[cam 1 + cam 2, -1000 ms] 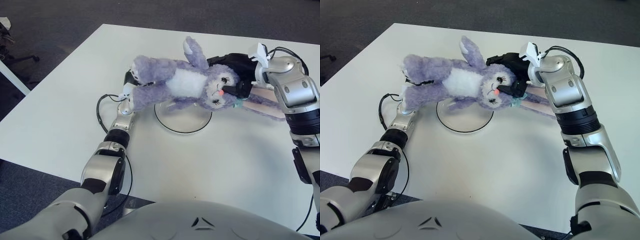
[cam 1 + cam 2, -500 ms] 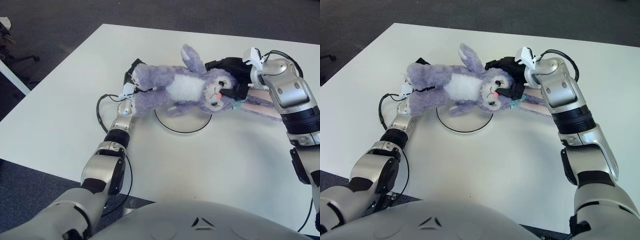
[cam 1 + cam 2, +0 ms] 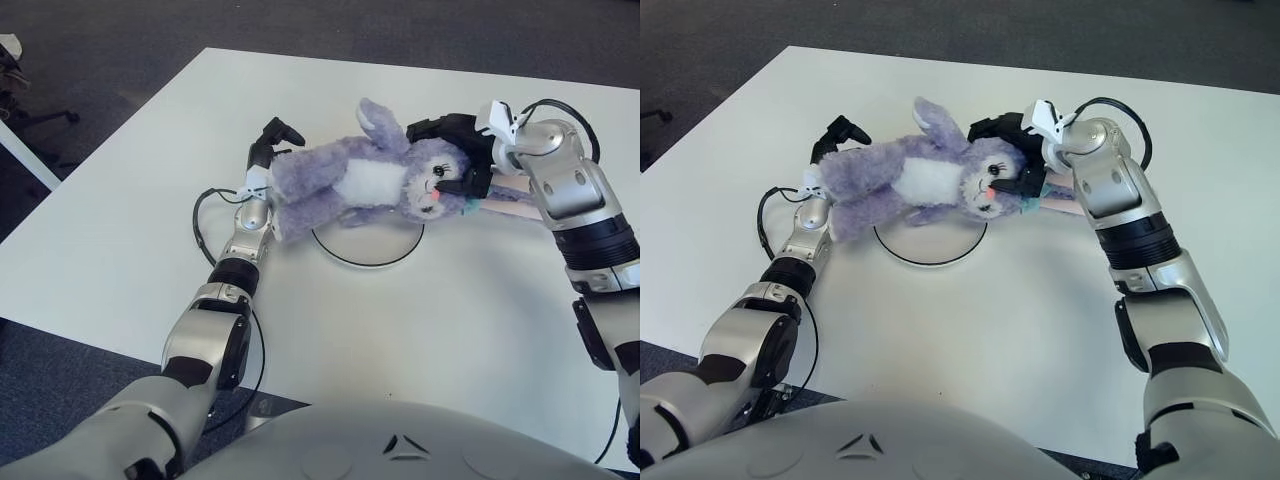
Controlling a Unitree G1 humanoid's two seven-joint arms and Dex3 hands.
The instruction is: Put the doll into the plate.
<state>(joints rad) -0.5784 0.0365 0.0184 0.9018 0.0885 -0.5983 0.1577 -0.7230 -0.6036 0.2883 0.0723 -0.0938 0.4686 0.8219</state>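
The purple plush rabbit [image 3: 365, 180] lies stretched across the far half of the clear round plate [image 3: 368, 255], belly up, its body over the plate's far rim and its head toward the right. The right hand [image 3: 462, 160] has its dark fingers [image 3: 455, 185] closed around the rabbit's head, one finger across the face. The left hand [image 3: 268, 150] is at the rabbit's feet, left of the plate, fingers spread and no longer gripping the legs. The rabbit's long pink-lined ears [image 3: 510, 200] trail right of the plate, over the white surface [image 3: 120, 230]. My worry: released here, the rabbit sits mostly beyond the plate's centre, so head and legs may flop onto the surface, or the right fingers may snag the fur and drag it off.
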